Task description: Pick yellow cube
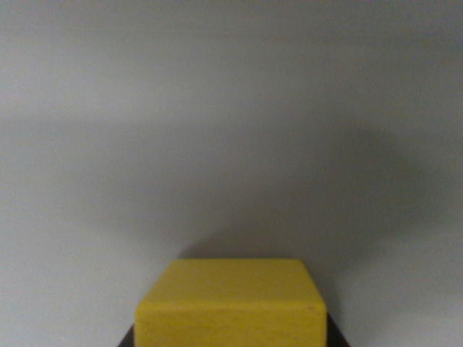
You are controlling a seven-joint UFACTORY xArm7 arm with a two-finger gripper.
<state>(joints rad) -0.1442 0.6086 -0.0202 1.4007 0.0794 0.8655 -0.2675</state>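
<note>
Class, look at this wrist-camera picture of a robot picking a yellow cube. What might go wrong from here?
1. The yellow cube fills the bottom edge and its lower part is cut off, so the hold on it cannot be checked; it might slip unnoticed.
2. Only dark slivers flank the cube's base; no fingers show clearly, so an off-centre grip could go undetected.

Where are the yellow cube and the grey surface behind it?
yellow cube [231, 303]: wrist view, bottom centre; point lies on its upper front edge.
grey surface [231, 108]: wrist view, upper half; point lies on a bare patch above the cube's shadow.
</note>
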